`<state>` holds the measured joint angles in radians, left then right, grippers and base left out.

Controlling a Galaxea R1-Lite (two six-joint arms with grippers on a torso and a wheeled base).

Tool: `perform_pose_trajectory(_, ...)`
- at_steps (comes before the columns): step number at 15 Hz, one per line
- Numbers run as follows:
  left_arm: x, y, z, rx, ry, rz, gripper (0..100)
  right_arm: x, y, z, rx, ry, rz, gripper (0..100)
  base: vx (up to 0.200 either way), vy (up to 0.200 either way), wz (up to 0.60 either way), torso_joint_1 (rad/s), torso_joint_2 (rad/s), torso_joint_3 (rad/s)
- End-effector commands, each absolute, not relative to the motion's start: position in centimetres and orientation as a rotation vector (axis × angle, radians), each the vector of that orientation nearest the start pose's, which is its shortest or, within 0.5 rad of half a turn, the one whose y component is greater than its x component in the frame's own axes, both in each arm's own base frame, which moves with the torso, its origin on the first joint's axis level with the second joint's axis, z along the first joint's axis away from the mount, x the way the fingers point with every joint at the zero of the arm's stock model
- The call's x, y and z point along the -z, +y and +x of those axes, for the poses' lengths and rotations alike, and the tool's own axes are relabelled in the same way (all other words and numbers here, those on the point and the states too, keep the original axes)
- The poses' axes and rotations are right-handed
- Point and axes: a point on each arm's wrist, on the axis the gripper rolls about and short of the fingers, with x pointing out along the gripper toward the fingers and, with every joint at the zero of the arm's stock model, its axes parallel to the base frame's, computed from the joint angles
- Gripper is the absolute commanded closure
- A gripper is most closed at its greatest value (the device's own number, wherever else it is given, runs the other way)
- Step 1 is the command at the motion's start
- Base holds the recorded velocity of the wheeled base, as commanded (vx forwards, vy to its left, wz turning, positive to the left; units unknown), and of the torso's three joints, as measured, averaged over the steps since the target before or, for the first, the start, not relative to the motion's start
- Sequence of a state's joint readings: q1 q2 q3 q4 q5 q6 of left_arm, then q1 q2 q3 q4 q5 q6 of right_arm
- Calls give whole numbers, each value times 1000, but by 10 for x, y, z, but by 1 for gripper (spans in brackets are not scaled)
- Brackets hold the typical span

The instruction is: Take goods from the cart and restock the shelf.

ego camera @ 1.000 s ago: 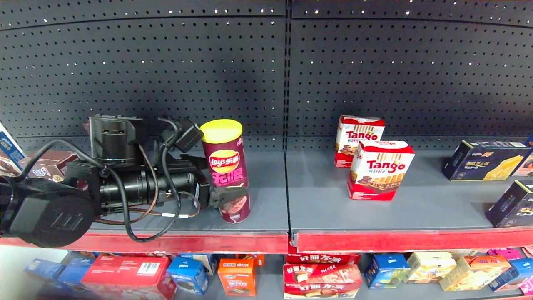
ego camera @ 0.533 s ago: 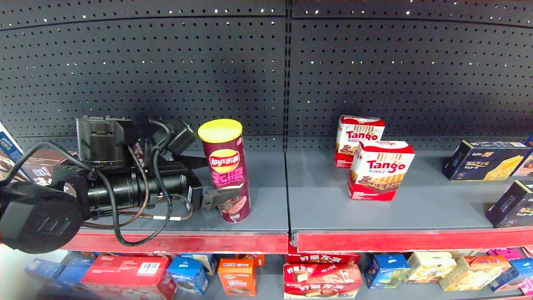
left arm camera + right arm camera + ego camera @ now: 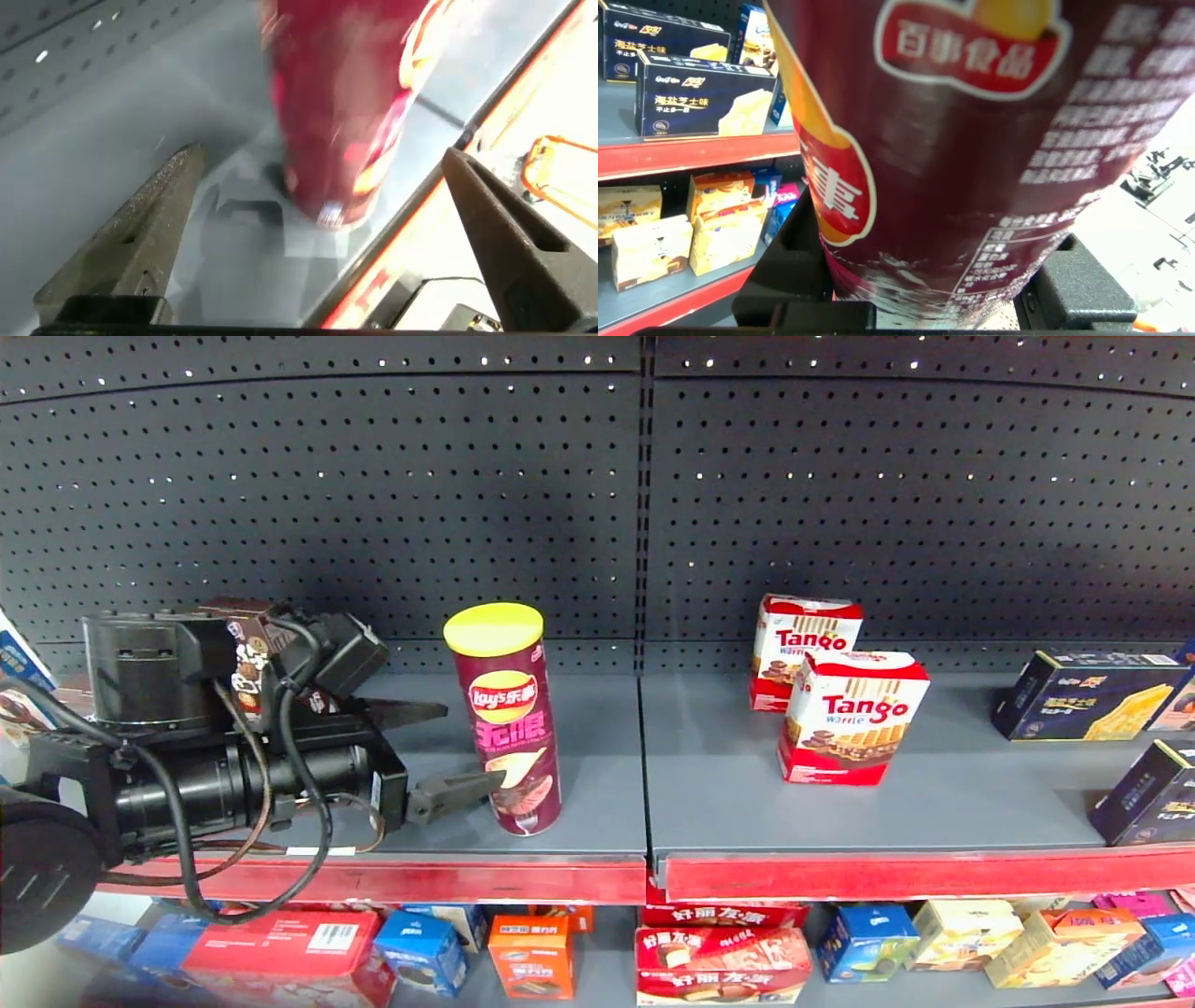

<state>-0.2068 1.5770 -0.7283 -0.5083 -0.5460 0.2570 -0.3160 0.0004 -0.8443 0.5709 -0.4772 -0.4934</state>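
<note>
Standing upright on the shelf (image 3: 840,803), the chips can (image 3: 505,719) needs no hold: your left gripper (image 3: 475,745) jaws gape beside it, while your right gripper (image 3: 934,313) jaws clamp a second can (image 3: 952,140).

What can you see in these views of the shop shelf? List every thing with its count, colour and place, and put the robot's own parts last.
Metal upper shelf: one, grey with a red front strip, across the head view.
Pegboard back wall: one, black, behind the shelf.
Cylindrical chip can with yellow lid: one, maroon, upright on the left section.
Second chip can: one, maroon, close before the right wrist camera.
Cardboard wafer boxes: two, red and white, upright on the right section, one behind the other.
Dark boxes: at least two, navy, far right of the upper shelf.
Small boxes: many, mixed colours, on the lower shelf.
Left gripper: one, black, open, beside the standing can.
</note>
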Motion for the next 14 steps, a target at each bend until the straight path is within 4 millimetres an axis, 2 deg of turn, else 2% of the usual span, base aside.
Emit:
perform_pose_trajectory(1,-190,-56,244,756,229,184,0,-208,35,-141,842,-82,-440,100,0,0,0,0,0,0)
perform_pose_trajectory(4,-199,-47,226,722,193,188,0,-208,35,-141,841,-88,-427,100,0,0,0,0,0,0)
perform_pose_trajectory(7,-214,-25,202,535,139,196,0,-208,35,-141,840,-97,-411,100,0,0,0,0,0,0)
perform_pose_trajectory(10,-226,-14,156,349,70,79,0,-210,36,-143,843,-117,-395,100,0,0,0,0,0,0)
perform_pose_trajectory(11,-227,-12,147,286,54,55,0,-211,36,-144,844,-120,-390,100,0,0,0,0,0,0)
perform_pose_trajectory(14,-222,-9,112,193,1,-8,0,-212,37,-146,849,-129,-389,100,0,0,0,0,0,0)
